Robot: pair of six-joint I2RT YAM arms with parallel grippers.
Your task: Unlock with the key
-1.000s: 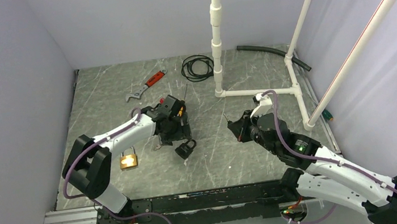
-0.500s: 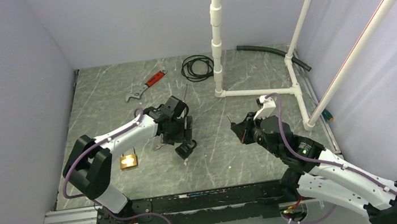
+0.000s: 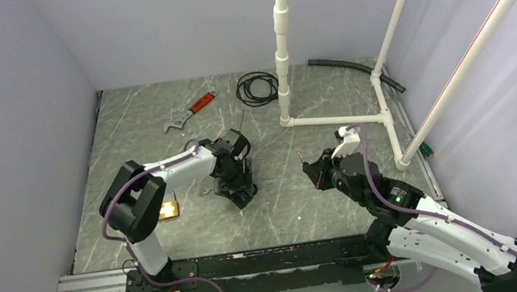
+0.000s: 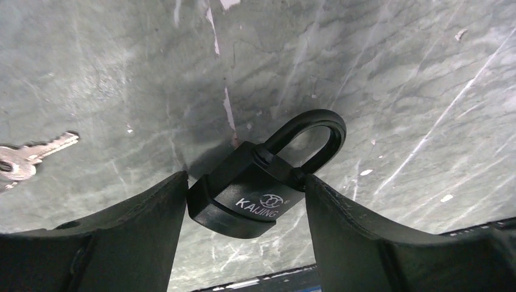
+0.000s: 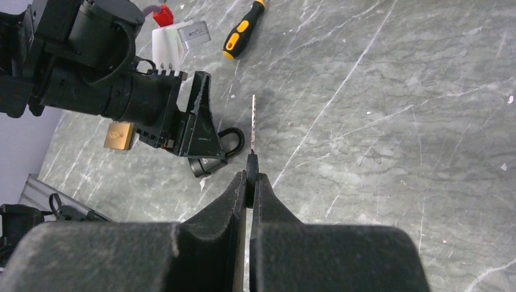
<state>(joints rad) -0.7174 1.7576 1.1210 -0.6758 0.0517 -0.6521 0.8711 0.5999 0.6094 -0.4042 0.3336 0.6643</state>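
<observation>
I am counting two padlocks, two keys and two arms on the counter (image 3: 142, 130). The black padlock (image 4: 252, 194) is lying flat near the middle of the counter, its shackle closed. The left pincer (image 4: 245, 181) is sitting low over it with one finger on each side. The fingers are standing right against the lock body, and I cannot tell whether they are gripping it or only bracketing it. The brass padlock (image 3: 168, 211) is lying in the crook of that arm, apart from the black one.

The right pincer (image 5: 249, 182) is clenched on one key (image 5: 252, 125), blade pointing away from the wrist and hanging above the counter just right of the black padlock. From that wrist view, the left pincer's near finger is covering most of the lock body. The loose key (image 4: 36, 155) is lying flat beside the left pincer.

Farther back I am seeing:
- one red-handled wrench (image 3: 188, 112)
- one coil of black cable (image 3: 257, 87)
- one screwdriver (image 5: 243, 27)
- one black hose (image 3: 354, 69)
- a white pipe frame (image 3: 281, 54)
</observation>
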